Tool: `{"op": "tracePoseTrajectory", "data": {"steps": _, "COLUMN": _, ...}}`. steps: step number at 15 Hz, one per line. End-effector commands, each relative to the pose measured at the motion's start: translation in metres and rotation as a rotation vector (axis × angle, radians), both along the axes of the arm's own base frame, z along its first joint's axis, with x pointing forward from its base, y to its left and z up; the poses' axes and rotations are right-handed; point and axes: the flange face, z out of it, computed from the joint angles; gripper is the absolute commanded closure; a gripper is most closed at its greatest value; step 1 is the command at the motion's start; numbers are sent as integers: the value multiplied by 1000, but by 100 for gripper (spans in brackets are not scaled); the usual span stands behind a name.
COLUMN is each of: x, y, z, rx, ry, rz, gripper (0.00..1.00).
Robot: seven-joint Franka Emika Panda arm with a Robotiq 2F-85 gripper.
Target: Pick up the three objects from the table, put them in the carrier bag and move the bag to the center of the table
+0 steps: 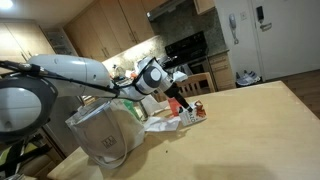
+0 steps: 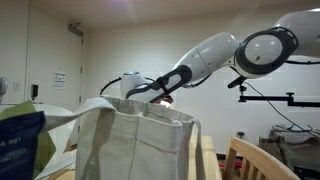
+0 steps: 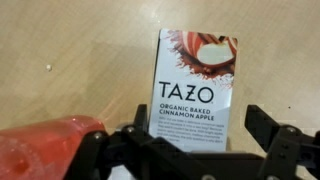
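Wrist view: TAZO carton (image 3: 195,88), apparently "Baked Cinnamon Apple"

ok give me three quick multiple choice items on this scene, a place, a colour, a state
1. The Tazo tea box lies: A on a counter, B on the table, C on the floor.
2. The item beside the box is: A red, B green, C black.
3. The gripper is: A open, B shut on the box, C shut, empty.
Answers: B, it lies flat on the pale wood; A, red at the wrist view's lower left; A, the fingers stand wide apart, gripping nothing.
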Motion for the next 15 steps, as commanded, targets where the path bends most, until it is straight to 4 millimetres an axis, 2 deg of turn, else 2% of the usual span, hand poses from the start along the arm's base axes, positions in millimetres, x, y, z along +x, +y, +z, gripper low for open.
{"op": "tracePoseTrajectory", "data": {"steps": 1, "x": 2, "y": -3, "z": -4, "rx": -35, "ry": 30, "rz": 24, "gripper": 0}}
{"op": "tracePoseTrajectory", "data": {"steps": 7, "x": -1, "y": -3, "z": -17, "rx": -53, "ry": 82, "rz": 40, "gripper": 0}}
{"op": "tracePoseTrajectory", "data": {"steps": 8, "x": 0, "y": -3, "z": -16, "rx": -59, "ry": 81, "rz": 43, "gripper": 3}}
{"op": "tracePoseTrajectory", "data": {"steps": 9, "x": 0, "y": -2, "z": -15, "rx": -64, "ry": 76, "rz": 44, "gripper": 26}}
{"op": "tracePoseTrajectory", "data": {"steps": 11, "x": 2, "y": 3, "z": -5, "rx": -82, "ry": 61, "rz": 53, "gripper": 32}}
{"op": "tracePoseTrajectory", "data": {"steps": 13, "x": 5, "y": 14, "z": 11, "rx": -102, "ry": 35, "rz": 76, "gripper": 49}}
{"op": "tracePoseTrajectory", "data": {"steps": 15, "x": 8, "y": 28, "z": 28, "rx": -124, "ry": 6, "rz": 97, "gripper": 62}}
